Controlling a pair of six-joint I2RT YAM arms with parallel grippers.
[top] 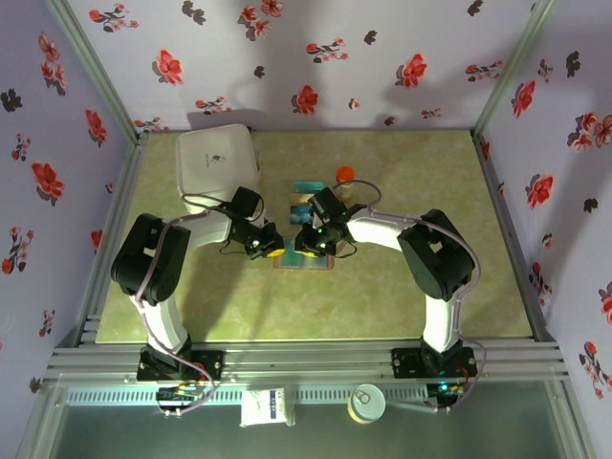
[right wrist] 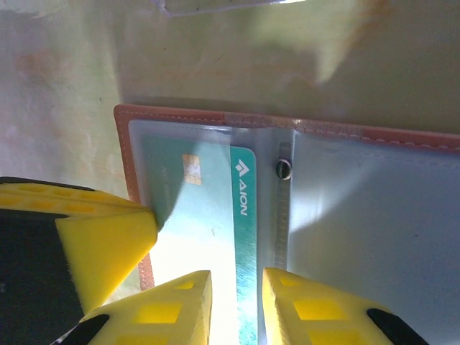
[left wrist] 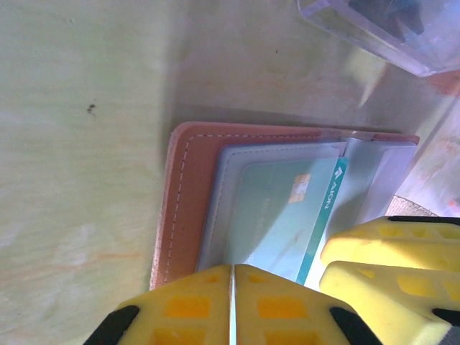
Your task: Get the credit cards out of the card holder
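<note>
Green tabletop (left wrist: 72,72): left pincer (left wrist: 233,302) closed at card holder (left wrist: 183,201) edge; right pincer (right wrist: 237,302) ajar astride credit card (right wrist: 208,208).

From above, the card holder (top: 308,264) lies partly hidden under the left gripper (top: 271,247) and the right gripper (top: 317,245). At the left wrist, yellow fingers (left wrist: 215,302) cover the near edge of the card holder and of the card (left wrist: 277,215). The clear box (left wrist: 388,32) is cut off at the top, its contents blurred. At the right wrist, the card holder's right panel runs off the edge. Glare washes out the card's near end, so whether the fingers touch it cannot be told.
</note>
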